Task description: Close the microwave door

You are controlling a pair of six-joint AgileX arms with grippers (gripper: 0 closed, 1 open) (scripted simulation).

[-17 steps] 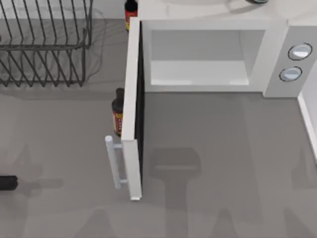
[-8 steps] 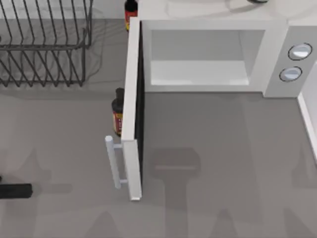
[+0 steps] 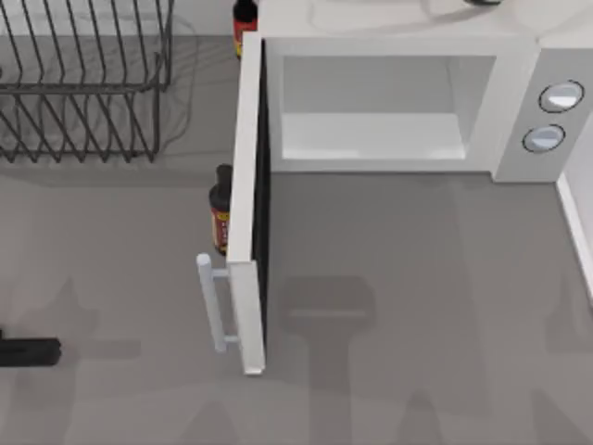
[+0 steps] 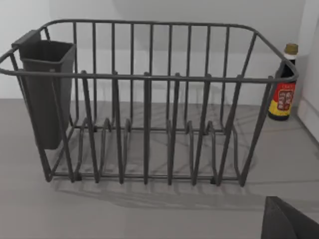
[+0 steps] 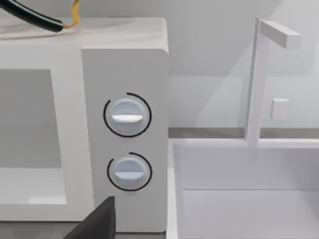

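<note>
Microwave door point(image 3: 246, 199): swung wide, edge-on to the open cavity, handle point(image 3: 213, 301) facing the tabletop's left; unmoved over the last second.
Left tool point(image 3: 28, 351): crept in from the left edge, low on the tabletop point(image 3: 408, 278), well apart from the handle; finger spread cannot be told.
Meaning: approach only begun, push not yet started.
Neighbours: sauce bottle point(image 3: 220, 209) just behind the door; wire rack point(image 4: 149, 104) far left.

The visible AgileX hardware is matte black and unmarked throughout: a short, blunt, rod-like left gripper point(image 3: 28, 351) in the top view, and a dark, angular wedge of finger point(image 4: 289, 221) in each wrist view.
</note>
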